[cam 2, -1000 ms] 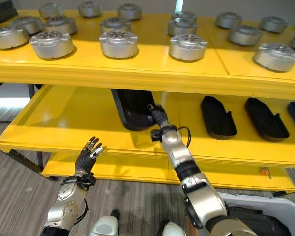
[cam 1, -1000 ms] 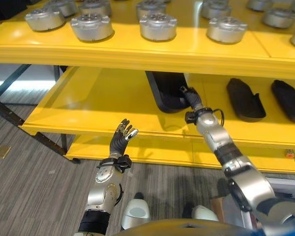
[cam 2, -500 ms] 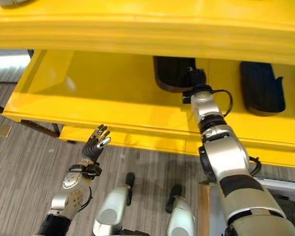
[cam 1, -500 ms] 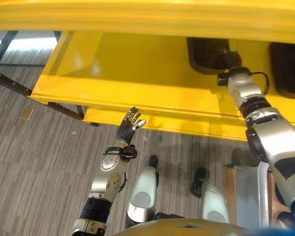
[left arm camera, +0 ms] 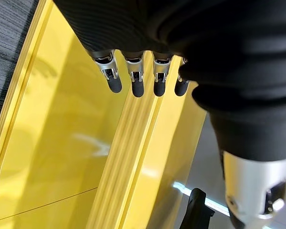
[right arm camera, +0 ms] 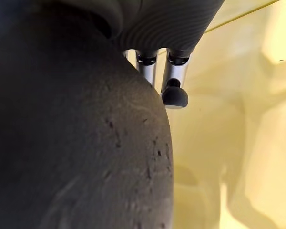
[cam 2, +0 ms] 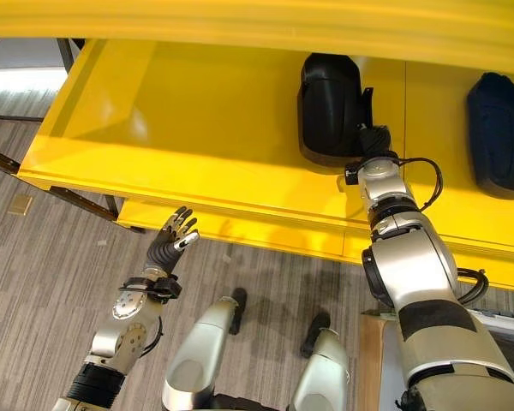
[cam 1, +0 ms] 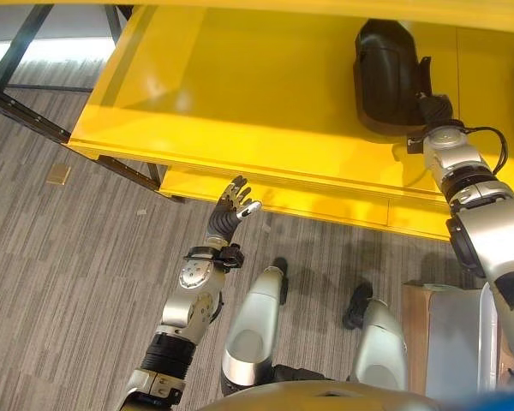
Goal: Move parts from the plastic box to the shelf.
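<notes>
Black part [cam 2: 330, 107] lies flat on the yellow shelf [cam 2: 197, 128], toward the shelf's right half and a little back from its front edge.

Going left to right: the left hand [cam 2: 173, 242] hangs below and in front of the shelf's front edge, over the grey floor [cam 1: 60, 282], fingers straight and spread, holding nothing; in its wrist view the fingertips [left arm camera: 136, 87] point toward the shelf's front edge. Next comes the bare left half of the shelf, then the part, with the right hand [cam 1: 428, 101] against its right flank near the front end. In the right wrist view the part's dark bulk lies close against the hand and hides most of the fingers, so I cannot tell whether they clasp it or merely rest alongside. Farther right a second dark part [cam 2: 501, 128] lies on the same shelf, well apart.

Judging by this, the step in hand is the placing of the part. Next, the right hand would need to come off it cleanly without dragging it forward.

Its long axis runs front to back across the shelf; the rounded, narrower end points to the back, the broader end to the front edge.
</notes>
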Robot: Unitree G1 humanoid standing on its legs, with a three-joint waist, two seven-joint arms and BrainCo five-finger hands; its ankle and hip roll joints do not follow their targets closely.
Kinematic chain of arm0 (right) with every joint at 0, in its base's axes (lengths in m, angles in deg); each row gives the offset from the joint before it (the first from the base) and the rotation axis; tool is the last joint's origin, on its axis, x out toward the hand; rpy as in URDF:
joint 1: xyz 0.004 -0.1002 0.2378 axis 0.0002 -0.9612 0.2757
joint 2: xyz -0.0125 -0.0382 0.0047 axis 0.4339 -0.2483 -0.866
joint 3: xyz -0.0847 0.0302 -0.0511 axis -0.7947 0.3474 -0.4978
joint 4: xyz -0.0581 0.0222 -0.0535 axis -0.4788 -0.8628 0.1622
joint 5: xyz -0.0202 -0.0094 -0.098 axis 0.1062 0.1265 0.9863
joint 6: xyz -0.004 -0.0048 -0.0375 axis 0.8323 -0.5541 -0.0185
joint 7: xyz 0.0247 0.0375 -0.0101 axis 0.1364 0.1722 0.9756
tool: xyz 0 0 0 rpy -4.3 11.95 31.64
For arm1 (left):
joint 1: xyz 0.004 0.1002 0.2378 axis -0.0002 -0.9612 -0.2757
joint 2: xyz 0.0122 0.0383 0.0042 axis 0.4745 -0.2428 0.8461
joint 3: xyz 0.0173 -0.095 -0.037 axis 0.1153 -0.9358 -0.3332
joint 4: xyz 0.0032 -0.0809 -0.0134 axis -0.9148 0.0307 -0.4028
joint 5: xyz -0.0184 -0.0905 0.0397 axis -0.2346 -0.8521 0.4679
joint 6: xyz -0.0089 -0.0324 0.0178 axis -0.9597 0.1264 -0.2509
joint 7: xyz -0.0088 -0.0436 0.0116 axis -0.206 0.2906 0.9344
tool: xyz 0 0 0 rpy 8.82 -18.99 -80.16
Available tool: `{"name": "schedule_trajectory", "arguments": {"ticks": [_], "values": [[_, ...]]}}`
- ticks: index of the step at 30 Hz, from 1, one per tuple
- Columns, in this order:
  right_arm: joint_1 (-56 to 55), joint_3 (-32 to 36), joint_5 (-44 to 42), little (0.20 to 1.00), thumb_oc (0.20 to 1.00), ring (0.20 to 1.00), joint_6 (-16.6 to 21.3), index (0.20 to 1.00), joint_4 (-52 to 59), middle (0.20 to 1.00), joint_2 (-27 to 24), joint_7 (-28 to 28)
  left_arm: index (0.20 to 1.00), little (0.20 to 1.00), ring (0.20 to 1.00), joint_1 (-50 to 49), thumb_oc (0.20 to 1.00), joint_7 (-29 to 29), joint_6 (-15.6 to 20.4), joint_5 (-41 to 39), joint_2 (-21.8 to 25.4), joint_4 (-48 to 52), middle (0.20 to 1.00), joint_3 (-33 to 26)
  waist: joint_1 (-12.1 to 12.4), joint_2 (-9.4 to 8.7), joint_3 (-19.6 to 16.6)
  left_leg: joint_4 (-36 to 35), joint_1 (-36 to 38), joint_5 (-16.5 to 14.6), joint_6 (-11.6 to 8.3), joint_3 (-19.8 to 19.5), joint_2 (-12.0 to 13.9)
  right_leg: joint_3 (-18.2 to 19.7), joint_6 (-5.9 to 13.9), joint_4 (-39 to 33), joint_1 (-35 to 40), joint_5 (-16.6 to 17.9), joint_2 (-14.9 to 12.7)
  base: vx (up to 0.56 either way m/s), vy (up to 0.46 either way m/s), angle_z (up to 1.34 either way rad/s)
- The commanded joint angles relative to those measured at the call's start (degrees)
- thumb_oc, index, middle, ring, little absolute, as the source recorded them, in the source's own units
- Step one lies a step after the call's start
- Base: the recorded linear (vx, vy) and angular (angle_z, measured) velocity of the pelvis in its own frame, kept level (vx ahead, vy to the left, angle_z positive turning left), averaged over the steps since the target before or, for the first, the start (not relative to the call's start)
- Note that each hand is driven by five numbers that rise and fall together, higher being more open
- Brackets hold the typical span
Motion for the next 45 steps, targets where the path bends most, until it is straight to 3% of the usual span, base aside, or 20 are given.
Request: {"name": "schedule_trajectory", "arguments": {"ticks": [1,12,24,26,45], "values": [[8.87,-1.81,1.06,0.200,0.200,0.200,3.78,0.200,0.67,0.200,-3.56,-2.48,1.000,1.000,1.000,-1.11,1.000,1.02,4.25,-0.28,0.77,6.60,1.000,0.52,0.57,0.89,-1.20,0.37,0.26,-1.06,-1.10,-1.32,2.38,1.24,-2.28,2.15,2.21,-0.36,0.65,0.00,0.000,0.00],[11.52,-1.15,-1.97,0.200,0.200,0.200,3.76,0.200,-1.63,0.200,-5.74,-3.75,1.000,1.000,1.000,-0.17,1.000,2.24,4.73,-0.43,0.83,6.88,1.000,1.13,0.47,1.50,0.19,0.66,-1.03,-1.21,-0.93,-1.06,1.95,1.82,-2.11,2.39,0.80,-0.01,0.35,0.00,0.003,0.00],[12.13,-3.30,-0.31,0.200,0.200,0.200,3.68,0.200,-2.41,0.200,-4.81,-3.70,1.000,1.000,1.000,1.12,1.000,3.19,5.49,-0.64,-0.19,6.96,1.000,1.22,-0.14,1.61,1.74,0.85,-1.67,-1.14,-0.97,-0.69,2.06,2.48,-2.05,2.42,-0.45,0.57,0.67,0.00,0.004,-0.02],[12.23,-3.96,-0.18,1.000,1.000,1.000,3.58,1.000,-2.70,1.000,-4.81,-3.22,1.000,1.000,1.000,1.15,1.000,3.34,5.70,-0.73,-0.34,6.95,1.000,0.97,-0.27,1.61,1.91,0.80,-1.52,-1.18,-1.02,-0.64,2.04,2.62,-2.02,2.54,-0.50,0.66,0.64,0.00,0.000,0.00],[12.66,-8.72,4.46,1.000,1.000,1.000,3.29,1.000,-3.11,1.000,-5.15,-3.41,1.000,1.000,1.000,1.26,1.000,4.01,6.10,-0.74,-0.54,6.87,1.000,0.08,-1.08,0.92,2.51,1.09,-1.28,-1.40,-1.38,-0.49,2.38,3.06,-2.10,2.90,-0.70,0.82,0.85,0.00,0.000,0.00]]}}
